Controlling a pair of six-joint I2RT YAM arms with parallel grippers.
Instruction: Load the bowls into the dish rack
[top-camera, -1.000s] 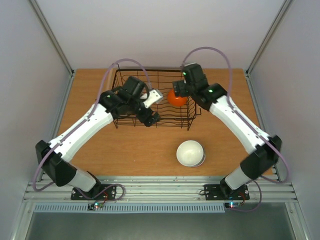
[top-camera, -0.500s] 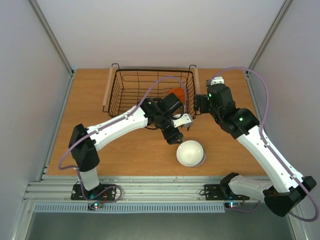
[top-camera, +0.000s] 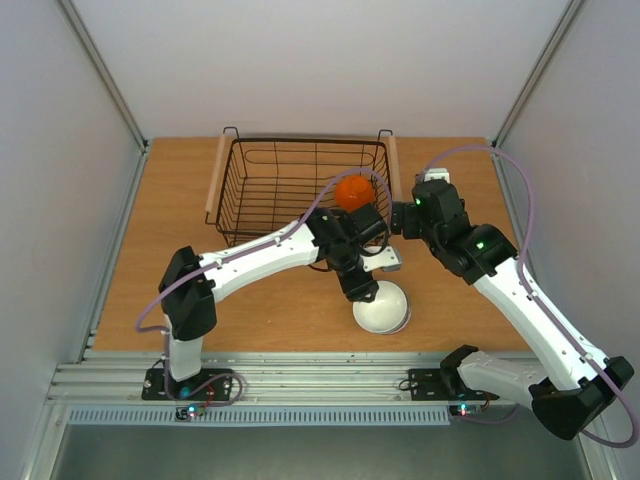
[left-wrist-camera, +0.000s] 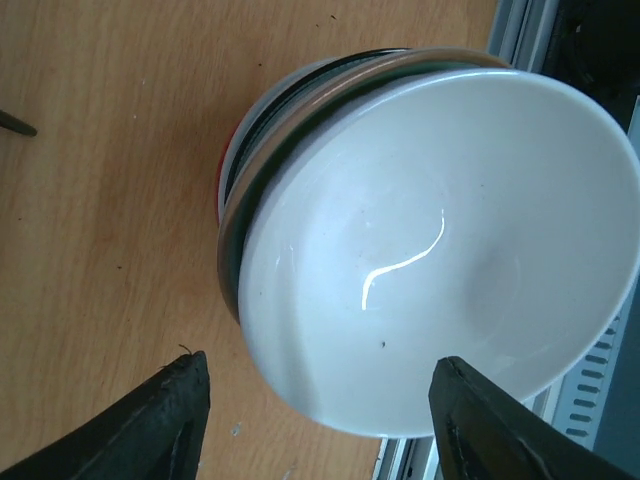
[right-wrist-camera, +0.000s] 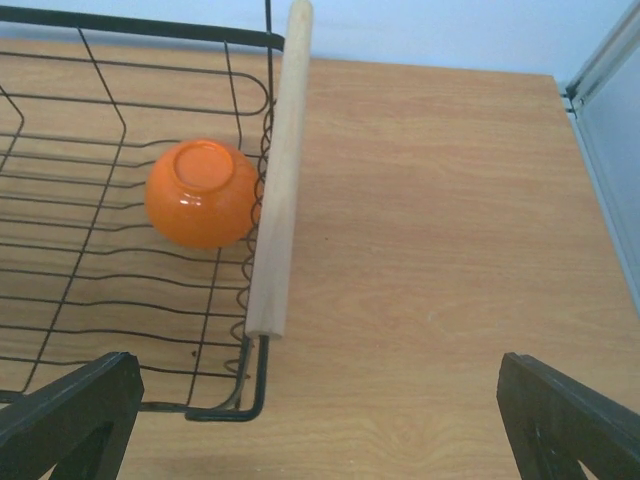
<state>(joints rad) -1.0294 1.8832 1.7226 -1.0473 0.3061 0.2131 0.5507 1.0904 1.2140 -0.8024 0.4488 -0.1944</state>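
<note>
The dish rack, black wire with two wooden handles, stands at the back centre. An orange bowl lies upside down in its right end, also seen in the right wrist view. A nested stack with a white bowl on top sits on the table in front. In the left wrist view the white bowl fills the frame, with darker rims below it. My left gripper is open and empty, its jaws straddling the stack's rim. My right gripper is open and empty beside the rack's right handle.
The wooden table ends at a metal rail at the near edge, close to the stack. Grey walls enclose the left, right and back sides. The left arm lies across the table in front of the rack.
My left gripper has swung out of the rack, right and nearer, to the bowl stack. My right gripper has shifted nearer and to the right of the rack.
</note>
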